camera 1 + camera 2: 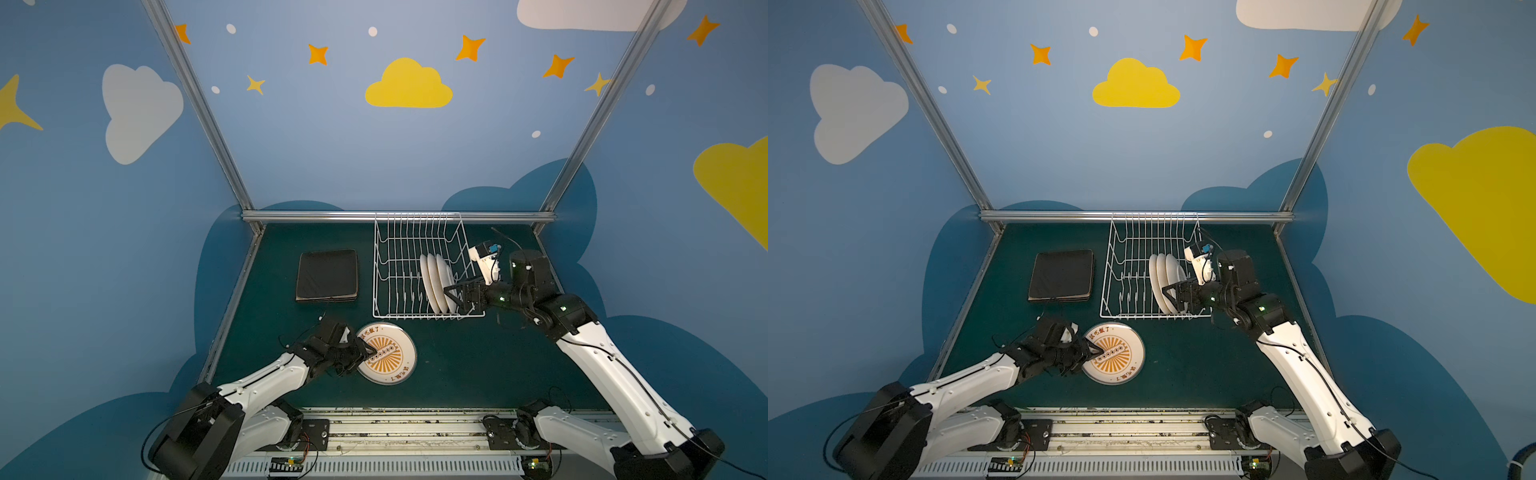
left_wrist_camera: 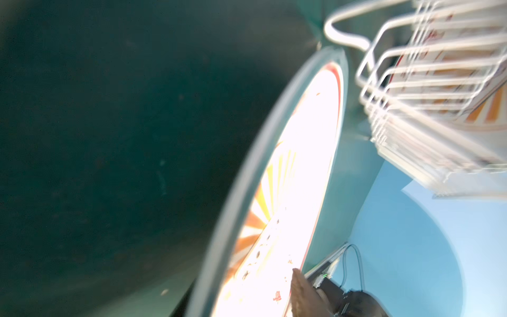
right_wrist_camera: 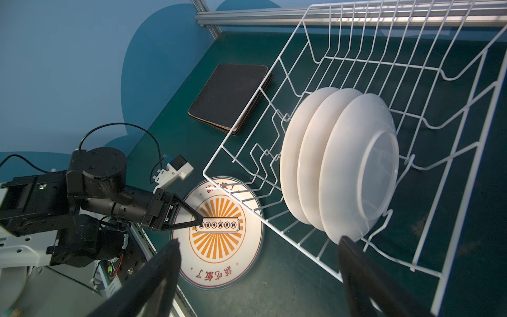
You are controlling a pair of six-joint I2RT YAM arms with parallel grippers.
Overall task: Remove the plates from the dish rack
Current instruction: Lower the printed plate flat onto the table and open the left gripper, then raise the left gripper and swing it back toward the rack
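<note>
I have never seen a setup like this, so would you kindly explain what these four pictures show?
These are two robot arms at a green table, each ending in a two-fingered gripper. Two pictures look down from two overhead cameras; two come from cameras on the arms' wrists, the left one blurred. A white wire dish rack holds three white plates on edge. Beside it lies a stack of black square plates; in front, a sunburst plate lies flat. The left gripper reaches over that plate; whether it grips is unclear. The right gripper is open beside the nearest racked plate, holding nothing.
</note>
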